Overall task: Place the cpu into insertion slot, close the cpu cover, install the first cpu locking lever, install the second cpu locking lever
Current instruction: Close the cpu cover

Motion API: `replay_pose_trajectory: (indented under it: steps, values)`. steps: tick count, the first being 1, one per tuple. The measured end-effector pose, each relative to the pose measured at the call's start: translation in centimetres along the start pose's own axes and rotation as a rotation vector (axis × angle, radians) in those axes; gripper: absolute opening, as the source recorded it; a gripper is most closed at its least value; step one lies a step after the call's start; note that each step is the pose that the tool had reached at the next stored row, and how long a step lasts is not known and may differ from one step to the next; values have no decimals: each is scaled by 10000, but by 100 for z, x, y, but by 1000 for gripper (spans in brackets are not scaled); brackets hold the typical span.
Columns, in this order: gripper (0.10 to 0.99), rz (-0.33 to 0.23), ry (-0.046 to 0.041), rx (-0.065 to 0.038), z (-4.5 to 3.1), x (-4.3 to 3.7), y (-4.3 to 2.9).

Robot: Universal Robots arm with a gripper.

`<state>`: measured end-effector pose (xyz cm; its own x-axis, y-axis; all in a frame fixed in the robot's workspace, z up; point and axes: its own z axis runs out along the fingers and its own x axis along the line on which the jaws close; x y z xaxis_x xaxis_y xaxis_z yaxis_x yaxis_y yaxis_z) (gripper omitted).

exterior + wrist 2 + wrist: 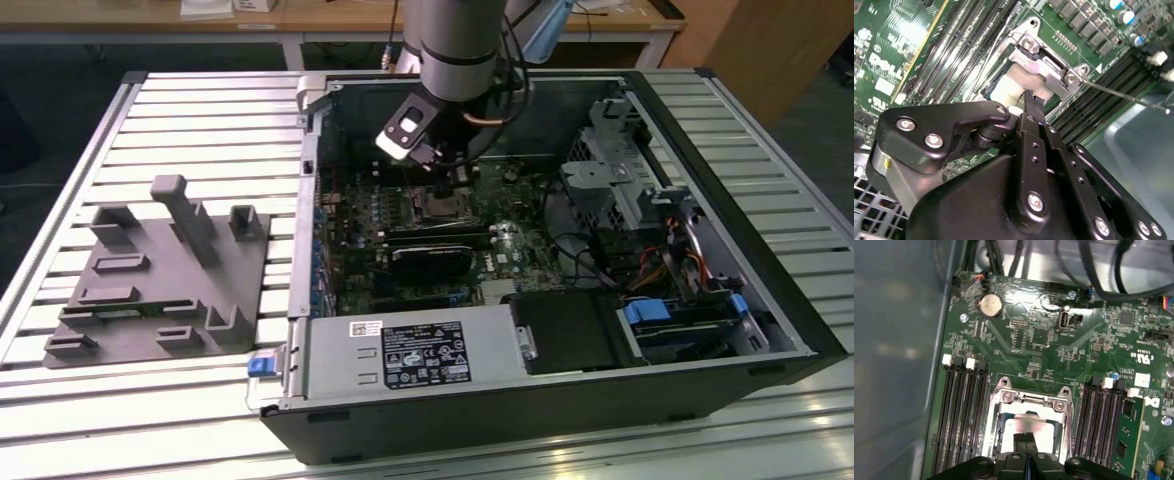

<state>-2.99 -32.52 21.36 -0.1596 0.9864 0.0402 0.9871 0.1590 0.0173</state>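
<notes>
The black pincer (1029, 96), fingers pressed together, seems to rest its tips on the pale silver-beige square cpu (1013, 82), seated in the silvery-rimmed insertion slot (437, 208) at twelve o'clock from the long black card (434, 247) in the exterior view.

cpu (1026, 425) in insertion slot (999, 438) | hand (1026, 440) over cpu | memory slots (961, 415) either side

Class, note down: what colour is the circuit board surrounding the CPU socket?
The circuit board is green; the first wrist view shows it best.
</notes>
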Motion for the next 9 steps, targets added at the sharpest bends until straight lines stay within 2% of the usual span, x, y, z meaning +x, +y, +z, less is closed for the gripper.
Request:
replay_pose_trajectory:
  steps: [4, 9]
  values:
    - [106, -608, -103, 43, 1, 0, 0]
    - [106, -1462, -181, 90, 1, 0, -1]
